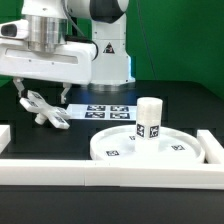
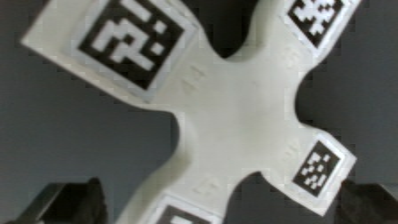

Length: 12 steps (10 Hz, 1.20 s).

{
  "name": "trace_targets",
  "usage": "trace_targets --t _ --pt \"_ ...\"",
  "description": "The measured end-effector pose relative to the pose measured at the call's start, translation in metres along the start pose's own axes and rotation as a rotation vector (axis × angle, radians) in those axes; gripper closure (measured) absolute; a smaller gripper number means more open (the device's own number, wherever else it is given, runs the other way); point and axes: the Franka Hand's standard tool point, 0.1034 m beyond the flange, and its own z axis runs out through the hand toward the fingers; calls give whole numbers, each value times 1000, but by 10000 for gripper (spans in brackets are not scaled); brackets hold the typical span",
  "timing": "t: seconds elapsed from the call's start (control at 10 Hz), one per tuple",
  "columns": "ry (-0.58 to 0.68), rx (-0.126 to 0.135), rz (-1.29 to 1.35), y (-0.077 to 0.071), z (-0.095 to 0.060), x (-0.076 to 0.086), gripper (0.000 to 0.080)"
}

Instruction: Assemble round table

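The small cross-shaped foot point(image 1: 46, 111) lies tilted on the black table at the exterior view's left. It fills the wrist view point(image 2: 222, 110), with square tags on its arms. My gripper point(image 1: 37, 97) hangs low right over it and is open. In the wrist view one arm of the foot runs in between the jaws point(image 2: 210, 214), and two dark fingertips show beside it. The large rimmed round disc point(image 1: 115, 147) lies at the exterior view's right. The short thick cylinder leg point(image 1: 149, 118) stands upright on it.
The marker board point(image 1: 106, 112) lies flat between the foot and the disc. Long white border bars run along the front point(image 1: 110, 171), the exterior view's right point(image 1: 211, 146) and its left point(image 1: 5, 135). The robot base point(image 1: 108, 55) stands behind.
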Motion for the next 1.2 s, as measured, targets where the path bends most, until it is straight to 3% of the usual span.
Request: trace_targets --t 0.1,0.3,0.9,1.2 --pt "9 -14 -23 -6 4 -8 151" --pt "2 -33 -59 -4 15 -17 151" --pt "-23 -36 -144 -14 24 -22 151" --pt "-40 -45 -151 -8 33 -18 151"
